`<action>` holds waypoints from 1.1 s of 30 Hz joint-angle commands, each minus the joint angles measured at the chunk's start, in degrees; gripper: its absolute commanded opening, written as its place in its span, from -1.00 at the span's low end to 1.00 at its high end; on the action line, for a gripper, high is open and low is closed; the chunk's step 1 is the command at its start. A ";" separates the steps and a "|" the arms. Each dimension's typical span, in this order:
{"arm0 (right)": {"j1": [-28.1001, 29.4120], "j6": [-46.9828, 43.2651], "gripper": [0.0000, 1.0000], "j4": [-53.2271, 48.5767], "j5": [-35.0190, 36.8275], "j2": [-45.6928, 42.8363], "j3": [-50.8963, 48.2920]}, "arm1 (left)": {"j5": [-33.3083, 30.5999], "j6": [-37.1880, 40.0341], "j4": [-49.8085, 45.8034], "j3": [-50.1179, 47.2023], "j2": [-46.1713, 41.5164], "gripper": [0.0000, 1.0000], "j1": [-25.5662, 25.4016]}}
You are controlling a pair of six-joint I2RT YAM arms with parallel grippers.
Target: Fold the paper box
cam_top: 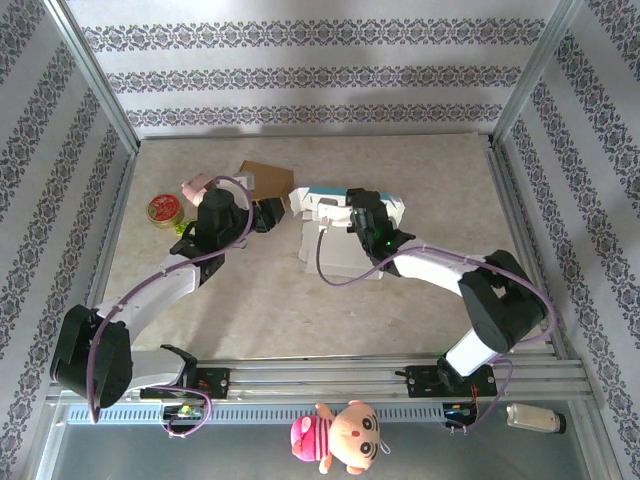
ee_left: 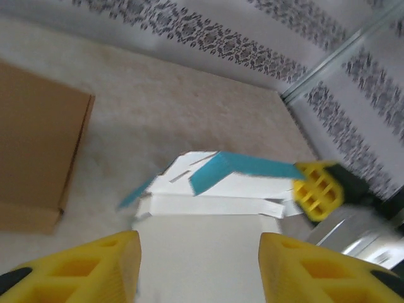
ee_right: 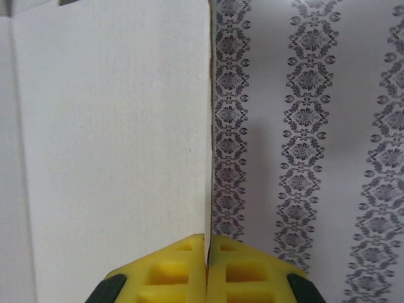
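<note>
While the right gripper pinches a panel of the paper box, the left gripper holds its jaws spread; folding looks half done.

No legible text in any view. The round red tin on the worktop has a printed lid, too small to read. The paper box shows plain white and teal faces. The brown cardboard is blank.

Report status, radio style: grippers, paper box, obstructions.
Left gripper open, facing the paper box. Right gripper shut on its white panel edge. Brown cardboard lies aside, not blocking.
</note>
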 commanded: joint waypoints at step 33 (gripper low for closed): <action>1.97 2.37 -0.95 16.87 2.52 6.85 -4.94 | 10.40 -20.82 16.52 12.76 26.48 -0.03 -0.50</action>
